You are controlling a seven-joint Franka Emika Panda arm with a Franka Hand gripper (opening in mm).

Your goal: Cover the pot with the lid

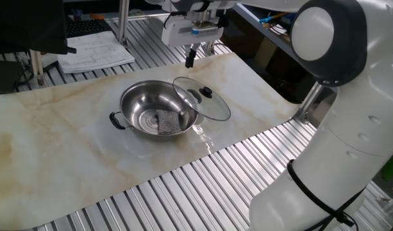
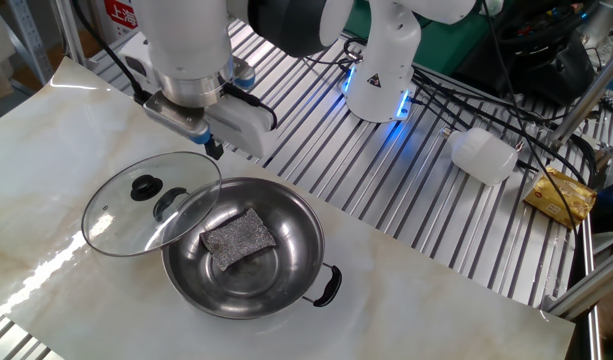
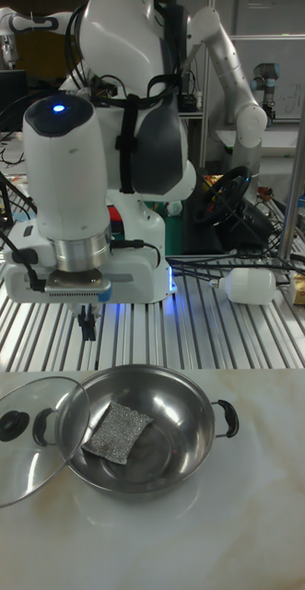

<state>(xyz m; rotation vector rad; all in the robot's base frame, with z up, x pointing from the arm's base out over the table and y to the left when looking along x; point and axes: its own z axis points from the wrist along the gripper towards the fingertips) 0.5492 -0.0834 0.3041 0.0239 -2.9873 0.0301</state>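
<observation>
The shiny steel pot point(image 1: 145, 106) point(image 2: 286, 265) point(image 3: 175, 433) stands on the marble sheet with a grey scouring pad point(image 1: 167, 120) point(image 2: 237, 235) point(image 3: 118, 429) inside. The glass lid point(image 1: 212, 106) point(image 2: 121, 215) point(image 3: 18, 461), black knob up, leans tilted with one edge on the pot's rim and the other on the sheet. My gripper point(image 1: 190, 59) point(image 2: 214, 150) point(image 3: 87, 324) hangs above the sheet's far edge, behind the lid and pot. It touches neither of them. Its fingers are together with nothing between them.
Papers point(image 1: 93, 51) lie on the slatted table behind the sheet. A white light bulb point(image 2: 483, 155) point(image 3: 253, 286) and a yellow packet point(image 2: 561, 195) rest on the slats to one side. The robot's base point(image 2: 381, 70) and cables stand close by.
</observation>
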